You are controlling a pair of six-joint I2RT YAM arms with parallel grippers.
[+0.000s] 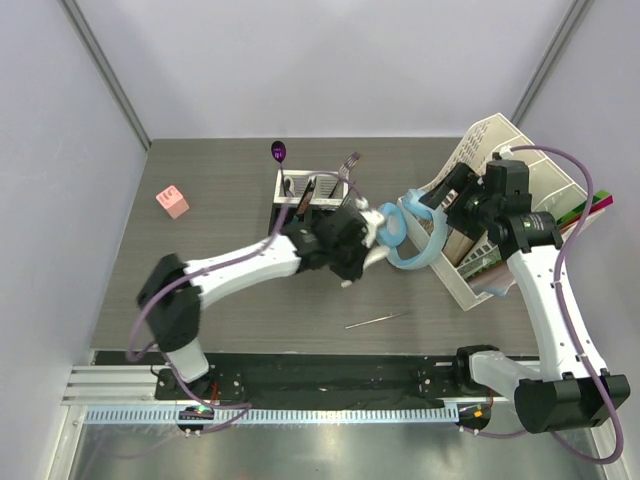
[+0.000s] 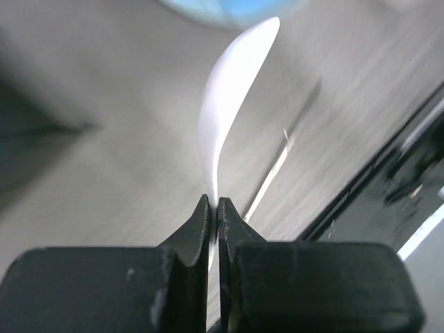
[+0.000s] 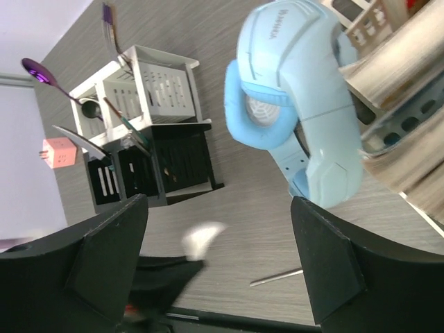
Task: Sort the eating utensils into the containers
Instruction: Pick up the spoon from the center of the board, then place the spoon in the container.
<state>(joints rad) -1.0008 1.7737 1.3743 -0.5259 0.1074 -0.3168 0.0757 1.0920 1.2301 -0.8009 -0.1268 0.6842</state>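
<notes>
My left gripper (image 2: 214, 201) is shut on the handle of a white ceramic soup spoon (image 2: 232, 90), whose bowl points away over the table. The right wrist view shows the same spoon (image 3: 201, 239) blurred, just in front of the black caddy (image 3: 146, 132). The caddy (image 1: 310, 200) holds a purple spoon (image 1: 279, 152), a fork (image 1: 350, 165) and other cutlery. A thin metal stick (image 1: 378, 320) lies on the table near the front. My right gripper (image 3: 218, 205) is open and holds nothing, hanging above the table beside the light blue headphones (image 3: 298, 104).
The light blue headphones (image 1: 410, 235) lean against the big white slotted rack (image 1: 500, 160) at the right. A small pink block (image 1: 173, 202) sits at the left. The table's black front edge (image 2: 388, 180) lies close beyond the thin stick (image 2: 274, 173).
</notes>
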